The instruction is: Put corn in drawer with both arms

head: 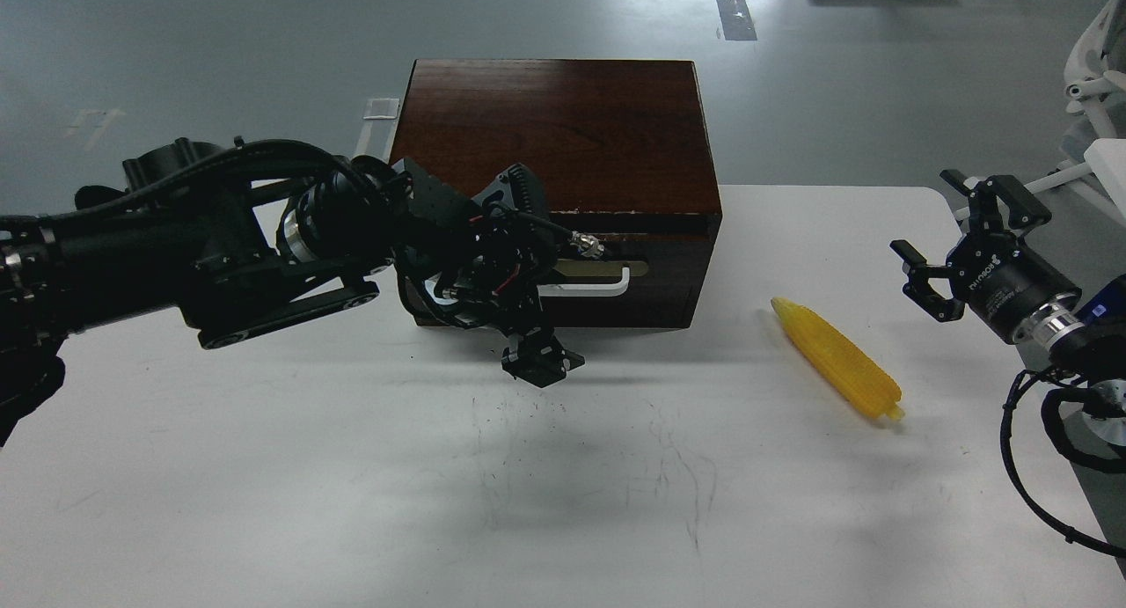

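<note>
Scuffed white table (352, 502) nearest. Left gripper (537, 362) at drawer (669, 282) front by white handle (598, 282), finger spread unreadable. Right gripper (954, 247) spread wide, empty. Corn (836, 357) lies down-left of it, apart; likely light, stiff, ribbed plastic: grasp across mid-cob.

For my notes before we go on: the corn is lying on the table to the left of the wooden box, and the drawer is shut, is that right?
Not quite: in the head view the corn lies on the table to the right of the wooden box, not the left. The drawer is indeed shut.
</note>
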